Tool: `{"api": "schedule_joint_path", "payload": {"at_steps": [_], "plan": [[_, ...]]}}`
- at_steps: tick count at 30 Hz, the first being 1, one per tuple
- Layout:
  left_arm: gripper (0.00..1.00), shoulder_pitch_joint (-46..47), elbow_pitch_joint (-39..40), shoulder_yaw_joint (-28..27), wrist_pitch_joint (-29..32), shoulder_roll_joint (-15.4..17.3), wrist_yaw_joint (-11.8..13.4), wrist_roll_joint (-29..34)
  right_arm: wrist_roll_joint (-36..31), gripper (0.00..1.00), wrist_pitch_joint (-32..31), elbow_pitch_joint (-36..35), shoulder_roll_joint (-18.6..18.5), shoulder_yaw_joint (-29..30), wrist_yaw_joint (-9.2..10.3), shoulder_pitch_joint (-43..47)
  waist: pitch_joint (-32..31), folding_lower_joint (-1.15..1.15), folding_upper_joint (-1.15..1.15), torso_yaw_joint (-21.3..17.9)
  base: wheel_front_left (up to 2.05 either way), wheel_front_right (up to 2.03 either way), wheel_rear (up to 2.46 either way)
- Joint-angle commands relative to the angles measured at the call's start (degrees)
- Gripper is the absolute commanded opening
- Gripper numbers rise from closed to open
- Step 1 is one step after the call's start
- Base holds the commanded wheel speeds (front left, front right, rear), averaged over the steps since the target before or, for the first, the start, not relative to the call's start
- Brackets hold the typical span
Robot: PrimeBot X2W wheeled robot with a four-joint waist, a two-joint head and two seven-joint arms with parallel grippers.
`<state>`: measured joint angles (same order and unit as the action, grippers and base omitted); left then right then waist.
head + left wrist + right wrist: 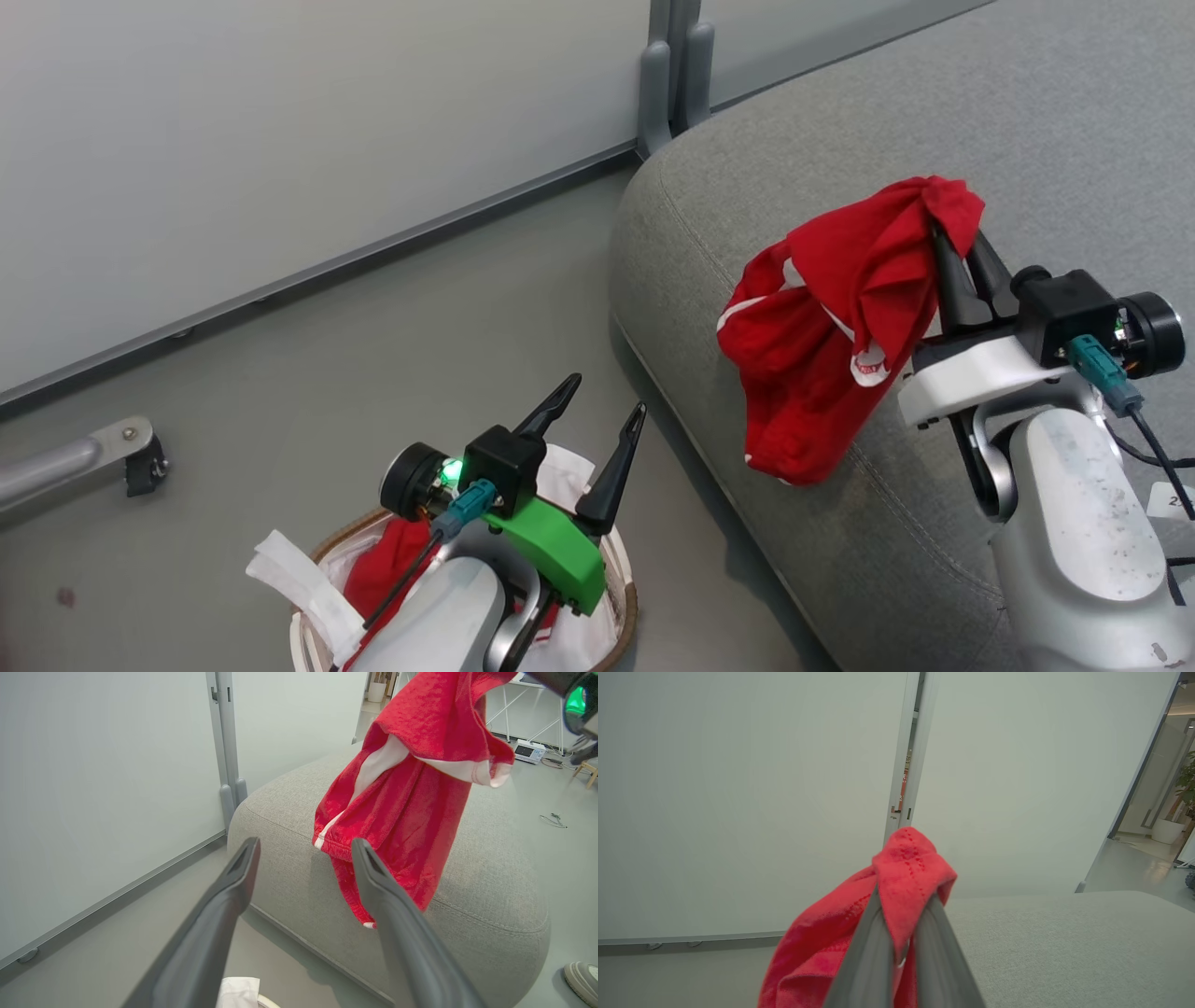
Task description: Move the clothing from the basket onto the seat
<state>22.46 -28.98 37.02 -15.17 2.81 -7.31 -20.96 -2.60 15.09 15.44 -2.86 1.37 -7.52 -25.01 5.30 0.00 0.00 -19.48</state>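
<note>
My right hand (948, 238) clamped on red-and-white garment (831, 317), held over rounded edge of seat (1027, 121). My left hand (605, 397) empty, fingers apart, above basket (625, 579) on floor (373, 355); plain red garment (387, 560) inside. Risk: if I release here, hanging cloth slides off edge onto floor.

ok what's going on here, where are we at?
The right gripper is shut on a striped red garment and holds it up at the near edge of the grey sofa, not yet released. The left gripper hangs open over the basket, holding nothing. A second red garment lies in the basket, so one piece is left to move.
</note>
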Motion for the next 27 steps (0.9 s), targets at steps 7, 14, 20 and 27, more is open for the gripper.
{"api": "schedule_joint_path", "payload": {"at_steps": [7, 14, 20, 27], "plan": [[1.0, 3.33, 1.25, 1.58, 0.04, 0.41, -0.27, 0.79, -2.12, 0.0, 0.12, -0.28, -0.12, 4.04, 0.06, -7.56, 7.24, 0.0, 0.0, 0.09, 0.0, 0.0, 0.0], [1.0, 8.08, 3.14, 2.73, 0.04, 1.88, -0.27, 2.36, -4.33, 0.0, 0.12, 2.05, -5.18, 7.84, 0.06, -23.38, 16.7, 0.0, 0.0, 3.65, 0.0, 0.0, 0.0], [1.0, 12.74, 4.98, 3.52, 0.03, 3.09, -0.27, 3.85, -5.34, 0.0, 0.11, 6.62, -10.98, 11.26, 0.06, -36.18, 25.54, 0.0, 0.0, 6.47, 0.0, 0.0, 0.0], [1.0, 16.35, 5.95, 3.85, 0.03, 4.17, -0.27, 5.05, -7.43, 0.0, 0.12, 14.82, -14.55, 16.26, 0.06, -40.19, 32.21, 0.0, 0.0, 8.41, 0.0, 0.0, 0.0]]}}
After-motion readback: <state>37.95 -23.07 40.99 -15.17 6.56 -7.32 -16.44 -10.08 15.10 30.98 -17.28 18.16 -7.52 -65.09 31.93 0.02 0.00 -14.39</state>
